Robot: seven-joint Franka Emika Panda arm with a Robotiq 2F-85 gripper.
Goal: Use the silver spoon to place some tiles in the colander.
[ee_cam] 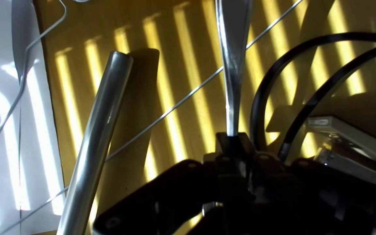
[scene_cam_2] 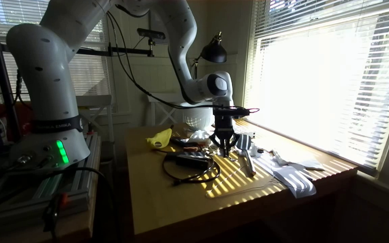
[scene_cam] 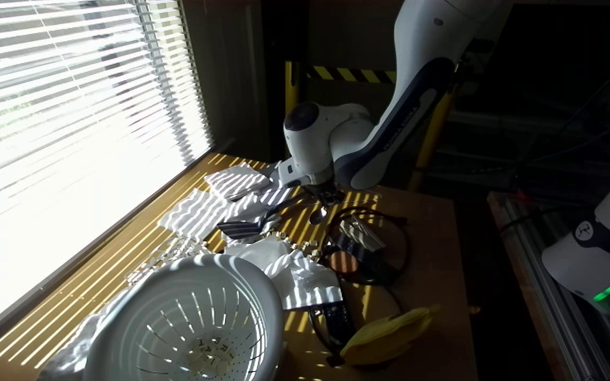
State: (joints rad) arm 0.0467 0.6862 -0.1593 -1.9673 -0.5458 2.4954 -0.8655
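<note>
Your end effector (scene_cam_2: 226, 153) pinches the silver spoon (ee_cam: 234, 55) by its handle (ee_cam: 232, 111). Raise it smoothly, clear of the black cable (ee_cam: 258, 112), then angle the bowl (scene_cam: 318, 215) toward what look like tiles (scene_cam: 309, 247), lying between spoon and colander (scene_cam: 178, 288).

The robot's white arm (scene_cam_2: 182, 30) arches over, its black pincer (scene_cam_2: 226, 154) clamped and pointing down at a slant.

Colander (scene_cam: 172, 290) partly outside an exterior view
</note>
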